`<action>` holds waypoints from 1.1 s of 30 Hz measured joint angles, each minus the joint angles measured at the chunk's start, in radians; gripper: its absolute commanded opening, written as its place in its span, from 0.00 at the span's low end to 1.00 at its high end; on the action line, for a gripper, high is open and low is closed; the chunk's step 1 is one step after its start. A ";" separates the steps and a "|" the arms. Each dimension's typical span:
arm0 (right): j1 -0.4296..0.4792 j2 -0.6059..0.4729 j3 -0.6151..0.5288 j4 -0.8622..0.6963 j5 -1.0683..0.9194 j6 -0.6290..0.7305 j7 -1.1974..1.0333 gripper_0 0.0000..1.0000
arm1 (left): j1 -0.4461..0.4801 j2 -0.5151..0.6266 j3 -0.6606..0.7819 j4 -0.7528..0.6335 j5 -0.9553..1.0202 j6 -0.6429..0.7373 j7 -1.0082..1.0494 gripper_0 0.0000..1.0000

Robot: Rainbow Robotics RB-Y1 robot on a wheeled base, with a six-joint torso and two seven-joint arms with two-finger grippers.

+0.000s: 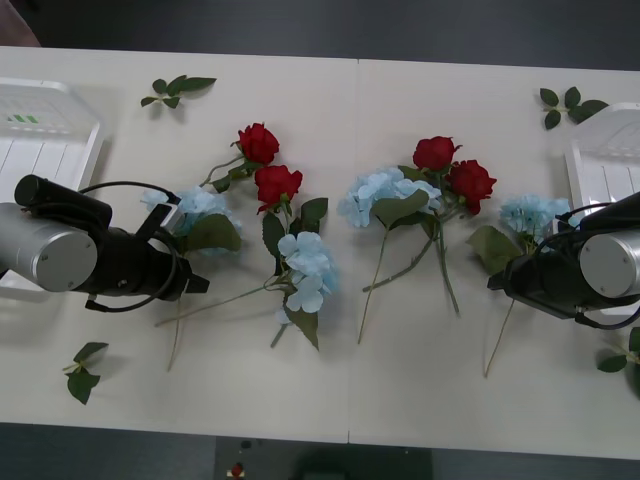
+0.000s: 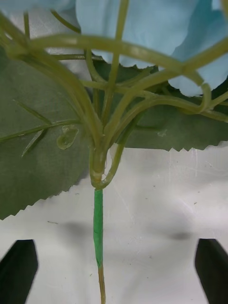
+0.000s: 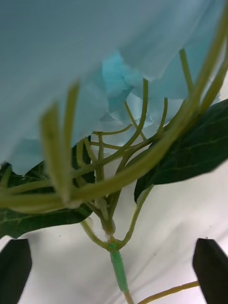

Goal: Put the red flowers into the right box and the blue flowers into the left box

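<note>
Nearest the camera, the left gripper [image 1: 195,283] is seen low over the white table [image 1: 420,400], its black fingers [image 3: 15,270] spread open at either side of the thin green stem of a pale sky-blue artificial hydrangea [image 1: 195,212]. In the left wrist view that stem runs between the two fingers without being touched, and the fluffy blue head and dark green leaves hang just ahead of them. The right gripper [image 1: 497,281] is held likewise at the opposite side, its black fingers [image 2: 19,268] open and apart from the stem of another pale blue hydrangea [image 1: 532,213], whose stem passes midway between them in the right wrist view.

Between the two arms, a third blue hydrangea [image 1: 307,268] lies on the table beside two deep-red artificial roses [image 1: 277,183], and a fourth blue hydrangea [image 1: 385,192] lies with its head touching the second pair of red roses [image 1: 470,182]. Most stems point towards the near edge.

Farther back, the shallow white plastic left box [image 1: 45,135] is seen at the left edge of the table and the shallow white translucent right box [image 1: 605,165] at the right edge; the visible parts of both hold no flowers. Loose green leaf sprigs [image 1: 175,90] are scattered near the corners.
</note>
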 measured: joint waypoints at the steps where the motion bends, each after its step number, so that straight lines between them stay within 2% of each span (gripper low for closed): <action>1: 0.000 0.000 0.000 0.000 0.000 0.000 0.001 0.02 | 0.000 0.000 0.000 0.000 -0.001 0.000 0.000 0.36; 2: 0.000 0.000 0.000 0.000 0.001 0.000 0.002 0.00 | 0.000 0.000 0.000 0.000 -0.001 0.000 0.000 0.15; 4: 0.000 0.000 0.000 0.000 0.006 0.000 0.002 0.00 | 0.000 0.000 0.000 0.000 -0.005 -0.002 0.000 0.01; 20: 0.000 0.000 0.000 -0.002 0.016 0.000 0.003 0.00 | 0.000 0.002 0.000 -0.002 -0.035 -0.008 0.000 0.00; 24: 0.000 0.000 0.000 -0.029 0.015 0.000 0.003 0.00 | 0.000 0.041 0.013 -0.056 -0.030 -0.008 0.000 0.00; 28: 0.000 -0.003 -0.007 -0.082 0.011 0.009 0.004 0.00 | 0.000 0.130 0.103 -0.155 -0.009 0.037 0.001 0.00; 31: 0.000 -0.003 -0.046 -0.122 -0.006 0.039 0.039 0.00 | 0.000 0.201 0.235 -0.194 0.039 0.121 0.006 0.00; 33: 0.000 -0.003 -0.090 -0.141 -0.015 0.052 0.139 0.00 | 0.000 0.238 0.335 -0.190 0.057 0.167 0.007 0.00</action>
